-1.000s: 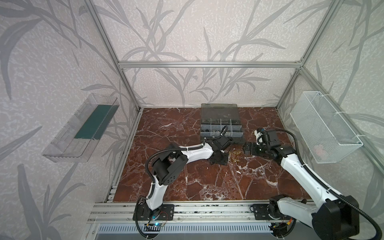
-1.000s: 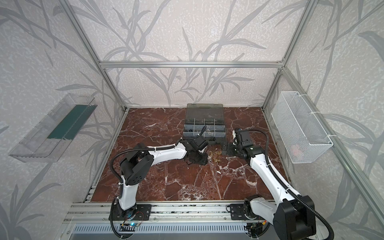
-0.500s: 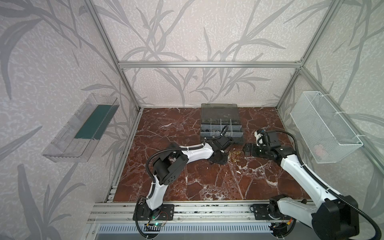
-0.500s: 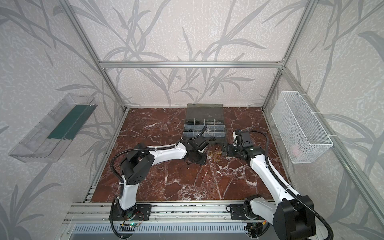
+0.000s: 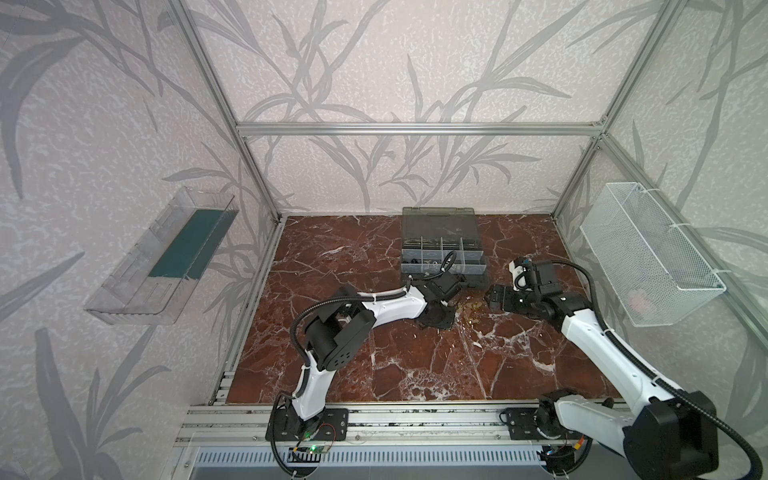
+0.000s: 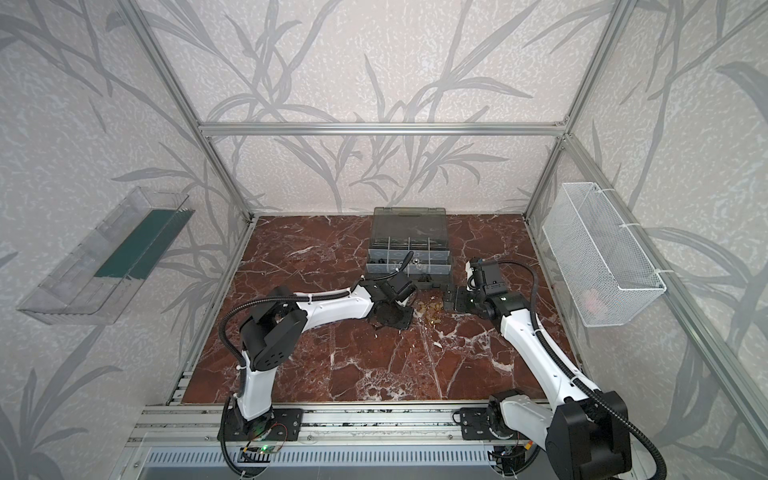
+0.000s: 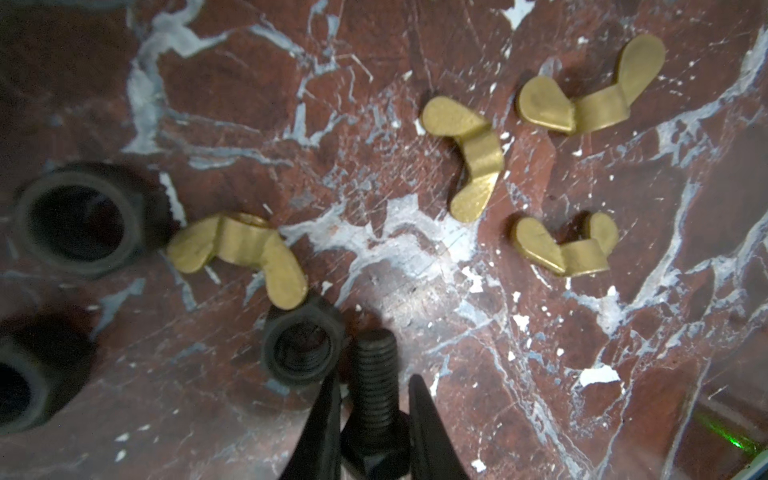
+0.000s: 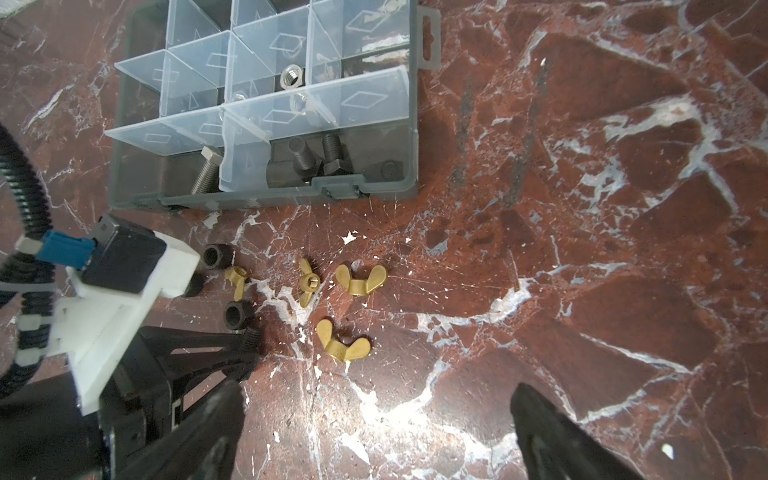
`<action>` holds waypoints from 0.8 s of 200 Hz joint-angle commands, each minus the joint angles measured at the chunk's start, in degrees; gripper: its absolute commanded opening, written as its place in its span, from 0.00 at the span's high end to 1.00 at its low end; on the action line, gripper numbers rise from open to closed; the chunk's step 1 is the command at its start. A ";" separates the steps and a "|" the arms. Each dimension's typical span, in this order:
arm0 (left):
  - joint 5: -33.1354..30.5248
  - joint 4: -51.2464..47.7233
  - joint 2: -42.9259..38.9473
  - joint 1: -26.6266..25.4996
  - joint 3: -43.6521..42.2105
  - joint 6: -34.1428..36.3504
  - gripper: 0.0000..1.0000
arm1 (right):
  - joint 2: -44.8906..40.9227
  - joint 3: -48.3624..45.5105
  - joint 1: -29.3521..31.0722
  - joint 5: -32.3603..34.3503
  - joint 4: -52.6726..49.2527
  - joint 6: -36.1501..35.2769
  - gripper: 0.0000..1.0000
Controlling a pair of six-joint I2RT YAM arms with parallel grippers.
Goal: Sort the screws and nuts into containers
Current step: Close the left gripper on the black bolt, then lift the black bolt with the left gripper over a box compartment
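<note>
Pinching a black screw (image 7: 376,386) between left fingers (image 7: 322,432) on chipped red marble (image 7: 540,374); right fingers (image 8: 557,440) spread wide; leaf-patterned walls (image 5: 374,62) around.

The left arm (image 5: 395,305) and right arm (image 5: 590,336) are clad in white shells with black joints – a black ribbed hose (image 8: 29,195) is tied along each; a white mount (image 8: 124,291) with a blue plug (image 8: 62,249) is fitted by the black-fingered left gripper (image 7: 374,376)
</note>
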 commanded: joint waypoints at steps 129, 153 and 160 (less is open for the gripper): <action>-0.56 -11.36 1.14 3.87 20.05 6.20 0.86 | -0.33 2.10 -1.44 -1.78 0.11 0.87 0.01; -0.67 -13.22 4.37 5.98 25.89 7.78 0.86 | 0.23 3.01 -1.53 -2.00 0.00 0.87 0.01; -0.58 -13.53 5.48 6.57 27.42 8.16 0.86 | 0.50 3.27 -1.53 -2.09 -0.04 0.88 0.01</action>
